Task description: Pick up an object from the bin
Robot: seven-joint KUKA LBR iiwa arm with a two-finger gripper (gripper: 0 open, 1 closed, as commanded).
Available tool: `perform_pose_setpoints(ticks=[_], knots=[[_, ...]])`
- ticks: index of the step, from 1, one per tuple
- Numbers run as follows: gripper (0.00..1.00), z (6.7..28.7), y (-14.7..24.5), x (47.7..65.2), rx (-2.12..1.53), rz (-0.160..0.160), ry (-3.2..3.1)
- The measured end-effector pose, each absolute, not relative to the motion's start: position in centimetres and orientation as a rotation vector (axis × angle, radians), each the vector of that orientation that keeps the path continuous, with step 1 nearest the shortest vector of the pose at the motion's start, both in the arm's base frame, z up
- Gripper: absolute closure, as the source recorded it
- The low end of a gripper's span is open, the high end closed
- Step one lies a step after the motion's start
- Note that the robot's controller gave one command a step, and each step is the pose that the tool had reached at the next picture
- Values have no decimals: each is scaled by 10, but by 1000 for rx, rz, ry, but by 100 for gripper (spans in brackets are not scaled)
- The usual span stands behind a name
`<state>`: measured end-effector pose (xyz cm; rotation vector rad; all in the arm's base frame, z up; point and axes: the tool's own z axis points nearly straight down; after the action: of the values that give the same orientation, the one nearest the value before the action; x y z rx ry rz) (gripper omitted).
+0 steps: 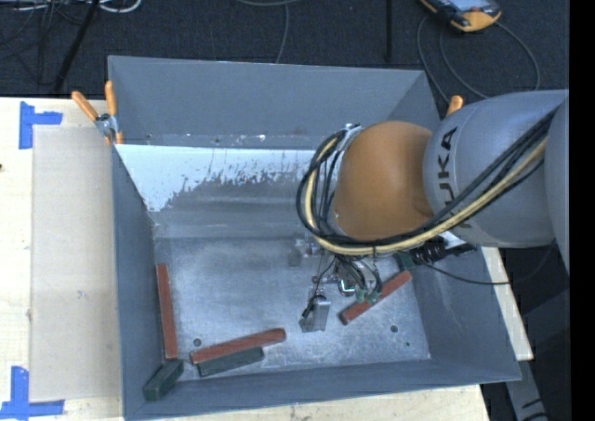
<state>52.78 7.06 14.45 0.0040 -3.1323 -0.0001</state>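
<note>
camera view: the grey metal bin takes up the middle of the frame. the arm comes in from the right edge, its orange cover and a loop of black and yellow cables sitting over the right half of the bin floor. below the cover, the gripper hangs low over the floor, a little right of centre and towards the lower part of the frame. whether it is spread or closed i cannot tell. just to its right lies a slanted red-brown bar, its lower end pointing at the gripper and its upper end rising towards the right wall. wiring at the wrist partly hides its middle, and whether it touches the gripper is unclear. well apart, in the lower left of the bin, a long red-brown strip lies along the foot of the left wall. near its lower end a second red-brown bar lies nearly level, with a dark bar just below it. a dark block sits in the lower left corner.
</note>
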Motion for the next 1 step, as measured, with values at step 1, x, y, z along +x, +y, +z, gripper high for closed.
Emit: perform_pose_setpoints(ticks=[1], knots=[[0, 149, 70, 530, 1, -1, -3140]])
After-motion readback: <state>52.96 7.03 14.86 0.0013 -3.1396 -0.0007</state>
